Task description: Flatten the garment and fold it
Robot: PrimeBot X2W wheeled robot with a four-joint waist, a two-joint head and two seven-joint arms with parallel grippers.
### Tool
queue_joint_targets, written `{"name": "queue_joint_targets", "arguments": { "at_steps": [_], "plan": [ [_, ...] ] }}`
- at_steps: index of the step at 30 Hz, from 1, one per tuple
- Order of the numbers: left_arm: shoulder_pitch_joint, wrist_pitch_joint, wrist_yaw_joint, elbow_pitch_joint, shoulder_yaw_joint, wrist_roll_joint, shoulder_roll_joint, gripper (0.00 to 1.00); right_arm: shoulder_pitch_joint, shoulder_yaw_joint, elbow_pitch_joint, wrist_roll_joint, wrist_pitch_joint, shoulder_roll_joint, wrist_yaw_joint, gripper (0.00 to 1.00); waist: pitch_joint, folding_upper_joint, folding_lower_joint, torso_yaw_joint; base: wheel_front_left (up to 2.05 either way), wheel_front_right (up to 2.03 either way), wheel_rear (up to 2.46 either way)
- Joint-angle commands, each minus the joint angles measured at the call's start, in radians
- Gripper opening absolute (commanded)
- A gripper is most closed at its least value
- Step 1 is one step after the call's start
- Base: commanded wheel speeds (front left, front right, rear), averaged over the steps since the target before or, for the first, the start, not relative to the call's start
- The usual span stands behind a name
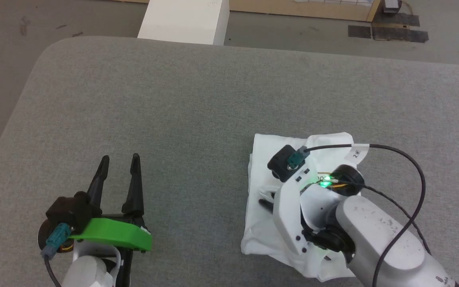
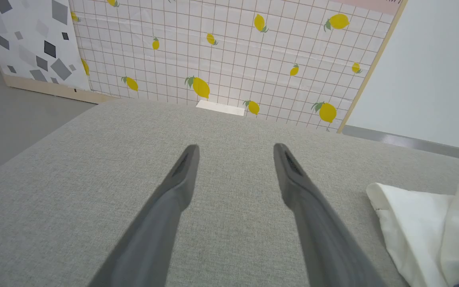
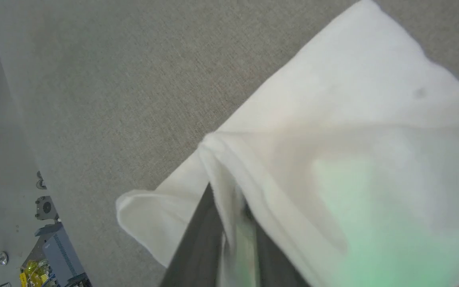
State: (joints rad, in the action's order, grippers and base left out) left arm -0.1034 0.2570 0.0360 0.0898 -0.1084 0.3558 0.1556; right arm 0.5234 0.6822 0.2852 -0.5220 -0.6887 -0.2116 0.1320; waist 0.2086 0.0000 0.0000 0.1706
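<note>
The garment (image 1: pixel 262 156) lies as a folded white bundle on the right part of the grey padded table (image 1: pixel 173 99). My right gripper (image 1: pixel 267 198) reaches down onto its left half. In the right wrist view the two dark fingers (image 3: pixel 199 243) stand close together with a fold of the garment (image 3: pixel 333 119) pinched between them, so the right gripper (image 3: pixel 229 205) is shut on the cloth. My left gripper (image 1: pixel 118 160) hovers open over bare table well to the left of the garment. In the left wrist view the left gripper (image 2: pixel 235 150) holds nothing, and the garment's edge (image 2: pixel 412 223) lies at the lower right.
A white box (image 1: pixel 185 20) stands on the floor beyond the table's far edge. A lemon-patterned panel (image 2: pixel 233 52) rises behind the table. The table's left corner is rounded (image 1: pixel 42 59). Some equipment (image 3: pixel 50 247) sits on the floor below the table edge.
</note>
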Motion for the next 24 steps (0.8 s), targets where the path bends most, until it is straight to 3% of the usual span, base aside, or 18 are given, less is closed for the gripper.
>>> {"name": "queue_joint_targets", "arguments": {
  "at_steps": [1, 16, 20, 24],
  "plan": [
    [-0.011, 0.005, 0.007, 0.004, 0.005, -0.005, -0.006, 1.0, 0.024, 0.011, 0.0, -0.011, 0.024, 0.009, -0.001, 1.0, -0.004, 0.0, 0.0, -0.002, 0.0, 0.0, 0.0],
    [-0.001, 0.005, 0.018, 0.007, 0.016, -0.015, 0.0, 1.0, 0.117, 0.151, -0.084, 0.011, 0.212, 0.034, -0.001, 1.0, -0.038, 0.0, 0.0, -0.038, 0.0, 0.0, 0.0],
    [0.002, 0.005, 0.019, 0.003, 0.013, -0.018, 0.005, 1.0, 0.113, 0.102, -0.126, -0.01, 0.238, 0.031, -0.001, 1.0, -0.046, 0.0, 0.0, -0.05, 0.0, 0.0, 0.0],
    [0.003, 0.005, 0.016, -0.001, 0.009, -0.021, 0.01, 1.0, 0.076, -0.048, -0.156, 0.007, 0.253, 0.009, -0.001, 1.0, -0.055, 0.0, 0.0, -0.061, 0.0, 0.0, 0.0]
  ]
}}
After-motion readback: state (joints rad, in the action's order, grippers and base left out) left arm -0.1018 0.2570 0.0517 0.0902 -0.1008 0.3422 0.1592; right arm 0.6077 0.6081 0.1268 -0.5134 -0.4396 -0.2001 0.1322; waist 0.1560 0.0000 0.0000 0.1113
